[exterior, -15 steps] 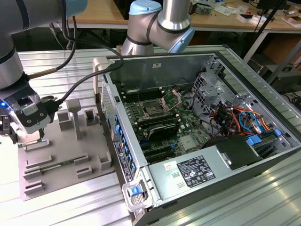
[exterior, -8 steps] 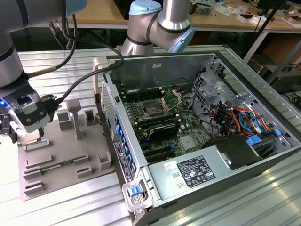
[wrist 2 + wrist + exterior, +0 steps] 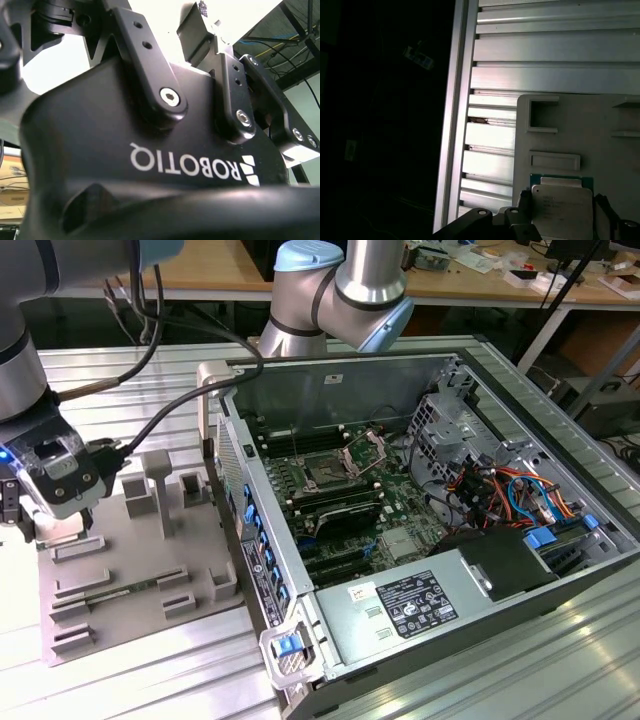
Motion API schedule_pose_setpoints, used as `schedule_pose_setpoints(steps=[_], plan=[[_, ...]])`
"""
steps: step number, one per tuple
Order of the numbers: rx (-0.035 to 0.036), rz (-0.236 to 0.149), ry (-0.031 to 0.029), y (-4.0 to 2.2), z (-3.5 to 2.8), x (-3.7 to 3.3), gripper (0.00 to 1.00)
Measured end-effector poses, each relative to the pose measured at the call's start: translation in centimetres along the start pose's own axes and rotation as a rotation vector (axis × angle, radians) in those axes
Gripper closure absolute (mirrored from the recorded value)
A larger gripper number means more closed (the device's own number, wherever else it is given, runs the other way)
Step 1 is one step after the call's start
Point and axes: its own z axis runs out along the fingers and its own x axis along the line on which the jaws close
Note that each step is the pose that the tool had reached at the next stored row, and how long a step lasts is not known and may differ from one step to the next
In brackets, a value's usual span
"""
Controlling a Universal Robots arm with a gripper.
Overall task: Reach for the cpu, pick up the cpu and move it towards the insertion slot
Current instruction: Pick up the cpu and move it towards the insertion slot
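The cpu (image 3: pixel 561 210), a small square chip with a shiny silver top and a thin green rim, sits over the grey tray (image 3: pixel 600 135) in the first wrist view. My gripper (image 3: pixel 562 212) is shut on it, with one dark fingertip against each side edge. I cannot tell whether the chip rests on the tray or is just off it. In the exterior view my gripper (image 3: pixel 45 528) hangs low over the tray (image 3: pixel 130 570) at that view's far left. The insertion slot (image 3: pixel 325 472), a dark square socket with a raised steel bracket, lies on the green board inside the open computer case.
The case's side wall (image 3: pixel 245 510) stands between the tray and the board. A grey power-supply box (image 3: pixel 410 605) fills the case's near end, with drive cages and cables (image 3: pixel 500 490) at the exterior view's right. Upright posts (image 3: pixel 155 485) rise from the tray. The ribbed metal table (image 3: pixel 545 50) surrounds it.
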Motion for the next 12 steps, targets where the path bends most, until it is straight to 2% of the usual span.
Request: schedule_pose_setpoints(steps=[12], plan=[[0.0, 0.0, 0.0001, 0.02, -0.54, 0.0, 0.45]])
